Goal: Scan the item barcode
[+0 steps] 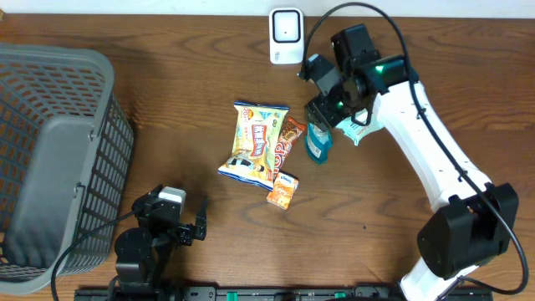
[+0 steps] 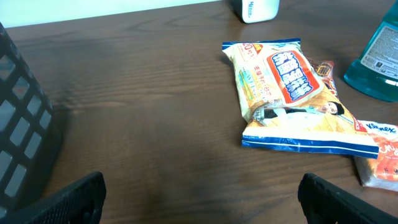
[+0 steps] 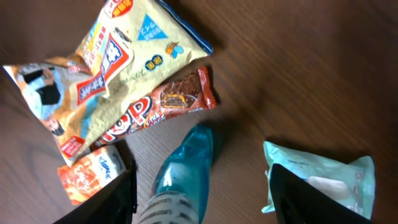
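A white barcode scanner (image 1: pixel 286 35) stands at the table's far edge. In the middle lie several items: a yellow snack bag (image 1: pixel 257 142), a brown chocolate bar (image 1: pixel 287 140), an orange tissue pack (image 1: pixel 282 190) and a teal bottle (image 1: pixel 318 144). My right gripper (image 1: pixel 326 107) hangs over the bottle's cap. In the right wrist view the bottle (image 3: pixel 186 168) lies between the wide-apart fingers of that gripper (image 3: pixel 200 186), with a gap on each side. My left gripper (image 2: pixel 202 202) rests open near the front edge, nothing between its fingers.
A mint-green wipes pack (image 3: pixel 329 180) lies just right of the right gripper. A grey mesh basket (image 1: pixel 58 150) fills the left side of the table. The snack bag (image 2: pixel 286 93) lies ahead of the left gripper, to its right.
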`<state>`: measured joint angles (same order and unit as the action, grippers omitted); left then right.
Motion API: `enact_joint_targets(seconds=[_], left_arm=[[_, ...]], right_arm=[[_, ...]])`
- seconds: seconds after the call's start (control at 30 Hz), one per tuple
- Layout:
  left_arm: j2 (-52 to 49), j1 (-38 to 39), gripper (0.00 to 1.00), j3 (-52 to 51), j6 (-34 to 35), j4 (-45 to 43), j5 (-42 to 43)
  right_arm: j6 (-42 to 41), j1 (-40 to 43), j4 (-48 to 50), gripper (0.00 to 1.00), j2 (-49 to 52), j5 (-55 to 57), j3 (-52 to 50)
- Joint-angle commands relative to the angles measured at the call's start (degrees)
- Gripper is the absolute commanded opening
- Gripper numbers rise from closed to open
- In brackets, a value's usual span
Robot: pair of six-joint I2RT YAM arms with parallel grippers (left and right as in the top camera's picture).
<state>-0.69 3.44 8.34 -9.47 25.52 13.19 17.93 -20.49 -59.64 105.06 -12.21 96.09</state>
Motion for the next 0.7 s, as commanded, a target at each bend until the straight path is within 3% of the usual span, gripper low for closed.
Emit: enact_joint_targets(seconds=[0.0,0.2,0.23,0.3,0.53,0.67], left_arm=[[0.44,0.13,0.99,-0.72,-0.81,1.25,-0.2],[0.44,0.13,0.98,-0.72,-0.81,1.25,-0.2],[0.44,0.13,0.98,-0.72,-0.81,1.25,-0.2],[0.44,0.13,0.98,-0.72,-0.81,1.25,-0.2],[0.44,0.13,0.98,-0.72,-0.81,1.25,-0.2],[0.44,0.13,0.98,-0.72,-0.81,1.25,-0.2]], right_arm=[[-4.15,0.02,-1.79,0.65,-1.2,-0.35,2.8],[-10.21,-0.09,-12.31,0.7,-3.15,-0.35,15.15],[-11.89,-0.07,-13.79,0.76,-3.58,-0.33,17.07],[-14.16,-0.07,-16.37,0.99,-4.63,-0.35,20.41],[-14.69,-0.37,-16.65,0.99,-7.82,-1.36,21.88],[-26.67,-0.57,-19.56,0.99,-7.5,-0.98,18.25]])
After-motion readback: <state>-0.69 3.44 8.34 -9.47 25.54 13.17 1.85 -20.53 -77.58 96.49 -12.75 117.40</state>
